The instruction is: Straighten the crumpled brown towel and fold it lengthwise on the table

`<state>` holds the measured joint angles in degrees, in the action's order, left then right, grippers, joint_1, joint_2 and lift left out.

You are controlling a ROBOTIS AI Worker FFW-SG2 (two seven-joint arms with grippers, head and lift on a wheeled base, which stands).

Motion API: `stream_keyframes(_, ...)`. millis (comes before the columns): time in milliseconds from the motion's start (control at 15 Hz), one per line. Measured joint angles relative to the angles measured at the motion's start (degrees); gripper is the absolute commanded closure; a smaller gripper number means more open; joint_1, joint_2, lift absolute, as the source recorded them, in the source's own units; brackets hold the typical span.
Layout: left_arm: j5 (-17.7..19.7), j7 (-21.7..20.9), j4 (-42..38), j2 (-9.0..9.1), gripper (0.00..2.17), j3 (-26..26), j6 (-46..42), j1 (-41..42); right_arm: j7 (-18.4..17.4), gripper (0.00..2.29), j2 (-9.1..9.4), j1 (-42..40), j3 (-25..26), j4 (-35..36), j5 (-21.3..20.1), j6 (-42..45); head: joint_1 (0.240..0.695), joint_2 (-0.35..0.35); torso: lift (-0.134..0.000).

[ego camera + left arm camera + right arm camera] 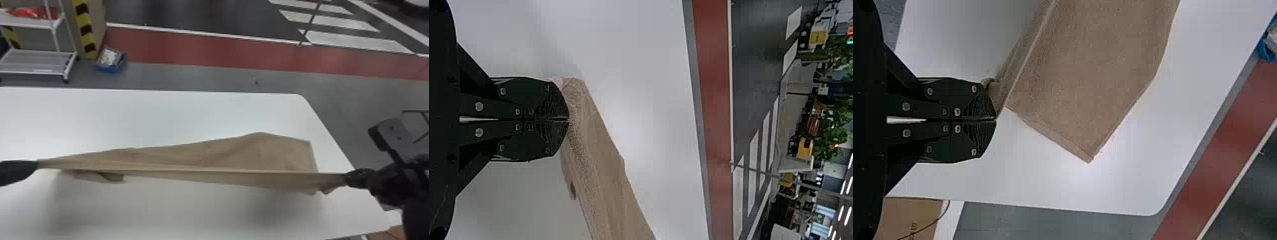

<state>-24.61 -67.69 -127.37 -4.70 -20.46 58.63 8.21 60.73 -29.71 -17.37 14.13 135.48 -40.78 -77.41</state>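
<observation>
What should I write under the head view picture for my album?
Left hand and right hand hold the brown towel stretched across a white table.

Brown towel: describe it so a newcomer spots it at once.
Find the white table in the head view. Stretched over it between the left claw and the right claw is the towel. Its brown cloth stands out from the white table and black claws.
</observation>
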Motion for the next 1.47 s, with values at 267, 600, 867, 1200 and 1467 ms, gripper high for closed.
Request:
stream_keyframes(267, 1.65, 4.83, 2.07, 0.41, 1.37, 1.96, 5.88, -8.73, -5.64, 1.22, 0.73, 9.79, -0.89, -6.22, 6.4, 0.14, 0.695, -0.208, -0.124)
stream_keyframes(600, 3.22, 11.16, 14.17, 1.06, 1.37, 8.72, 6.87, -22.3, -14.21, 1.22, 6.66, 28.01, -8.27, -18.23, 8.88, 0.06, 0.684, -0.185, -0.124)
stream_keyframes(867, 4.73, 16.28, 28.26, 1.78, 1.37, 10.89, 2.6, -35.45, -22.49, 1.24, 11.05, 41.73, -12.45, -29.74, 10.64, 1.6, 0.565, -0.157, -0.124)
stream_keyframes(1200, 5.54, 19.59, 44.99, 1.81, 1.37, 11.37, -6.61, -51.74, -27.34, 1.35, 11.98, 54.98, -12.7, -40.35, 13.44, 8.09, 0.403, -0.15, -0.124)
stream_keyframes(1467, 5.62, 17.89, 43.01, 1.33, 1.37, 11.13, -4.28, -55.9, -27.53, 1.35, 11.3, 60.62, -11.88, -41.08, 16.78, 7.11, 0.327, -0.146, -0.124)
